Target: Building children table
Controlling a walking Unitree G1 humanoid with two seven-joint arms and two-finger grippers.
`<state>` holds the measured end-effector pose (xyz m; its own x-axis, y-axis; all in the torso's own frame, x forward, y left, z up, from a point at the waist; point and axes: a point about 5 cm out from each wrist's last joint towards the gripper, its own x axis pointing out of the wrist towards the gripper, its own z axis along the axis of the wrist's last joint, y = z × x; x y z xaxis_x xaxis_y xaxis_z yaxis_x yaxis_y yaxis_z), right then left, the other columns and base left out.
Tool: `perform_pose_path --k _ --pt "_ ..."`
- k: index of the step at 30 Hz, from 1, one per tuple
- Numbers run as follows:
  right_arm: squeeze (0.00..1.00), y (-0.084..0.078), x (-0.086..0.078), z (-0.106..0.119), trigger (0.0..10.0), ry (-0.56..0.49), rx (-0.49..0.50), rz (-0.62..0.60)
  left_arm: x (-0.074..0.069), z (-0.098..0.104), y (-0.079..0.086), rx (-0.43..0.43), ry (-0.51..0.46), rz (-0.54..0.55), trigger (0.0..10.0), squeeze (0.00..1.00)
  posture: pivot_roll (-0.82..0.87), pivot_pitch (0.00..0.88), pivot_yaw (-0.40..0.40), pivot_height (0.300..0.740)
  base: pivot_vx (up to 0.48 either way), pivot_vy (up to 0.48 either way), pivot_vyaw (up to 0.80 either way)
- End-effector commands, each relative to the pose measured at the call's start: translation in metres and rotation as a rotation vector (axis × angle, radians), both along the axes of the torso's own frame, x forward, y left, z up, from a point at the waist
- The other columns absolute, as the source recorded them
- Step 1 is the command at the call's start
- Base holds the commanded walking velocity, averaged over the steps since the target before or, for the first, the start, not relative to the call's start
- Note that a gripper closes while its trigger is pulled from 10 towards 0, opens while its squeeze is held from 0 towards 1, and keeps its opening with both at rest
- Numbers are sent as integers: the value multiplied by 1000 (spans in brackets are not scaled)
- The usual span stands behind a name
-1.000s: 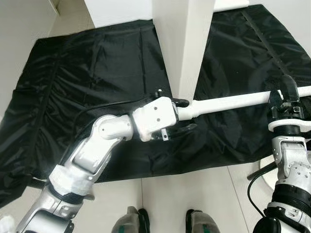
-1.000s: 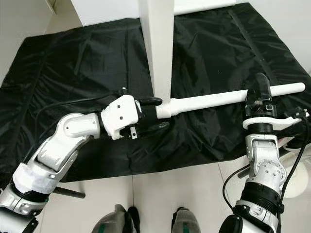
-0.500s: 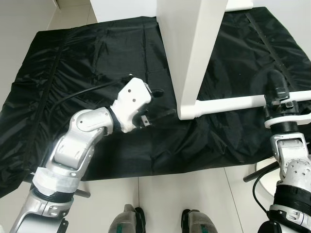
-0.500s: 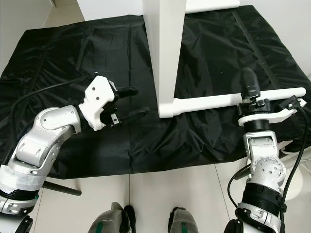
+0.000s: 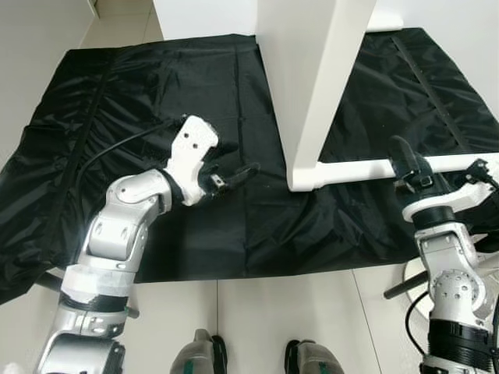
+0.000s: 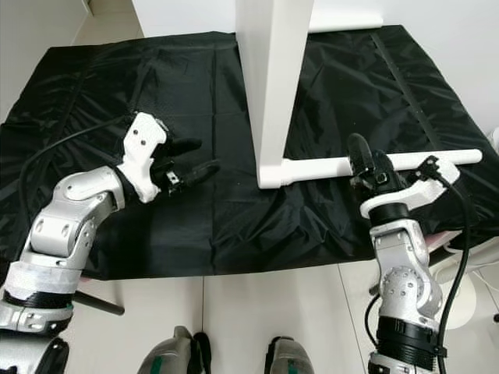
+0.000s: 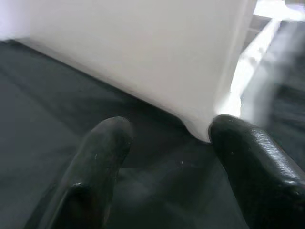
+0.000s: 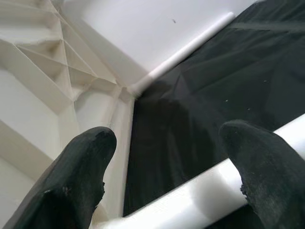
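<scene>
White kids' tabletop point(image 5: 312, 70) stands on edge, upper centre of frame, lower corner down on the black sheet point(image 5: 140, 93) that covers the table. A white round leg point(image 6: 327, 165) is plugged into that corner and runs off to the right edge of frame, lying roughly level just above the sheet. A 2nd white leg point(image 6: 347, 19) pokes out to the right at top of frame, behind the panel.

L pincer point(image 5: 234, 160) sits left of centre, hovering over the sheet near the tabletop's lower corner but apart from it; fingers point(image 7: 102, 152) spread w/ nothing between them. L wrist view: both black fingers frame the panel's bottom corner, gap visible, no contact.

R pincer point(image 6: 365, 167) is at centre right, by the leg about midway along its length. R wrist view: fingers point(image 8: 86, 167) wide apart, the leg passing behind one fingertip, ribbed underside of the tabletop beyond. Not clamped; can't tell if a finger touches the leg.

Pale tiled floor point(image 5: 288, 319) along bottom of frame, robot's feet point(image 5: 207, 354) at bottom edge. Dark leg of the covered table sticks out from under it lower right, beside the R arm.
</scene>
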<state>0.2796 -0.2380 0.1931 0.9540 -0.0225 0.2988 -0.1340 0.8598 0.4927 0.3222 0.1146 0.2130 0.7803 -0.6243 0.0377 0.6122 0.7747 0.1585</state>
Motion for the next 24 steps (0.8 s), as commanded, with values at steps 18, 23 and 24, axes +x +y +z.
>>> perform_pose_path --k 18,23,24 --pt "0 13 8 -43 10000 143 -427 -203 12 -52 23 -122 79 329 10000 0 -128 0 59 740 0 0 0" --pt "0 25 8 -56 10000 158 -485 -220 12 -67 20 -138 107 374 10000 0 -138 0 58 740 0 0 0" --pt "0 25 8 -56 10000 158 -485 -220 12 -67 20 -138 107 374 10000 0 -138 0 58 740 0 0 0"
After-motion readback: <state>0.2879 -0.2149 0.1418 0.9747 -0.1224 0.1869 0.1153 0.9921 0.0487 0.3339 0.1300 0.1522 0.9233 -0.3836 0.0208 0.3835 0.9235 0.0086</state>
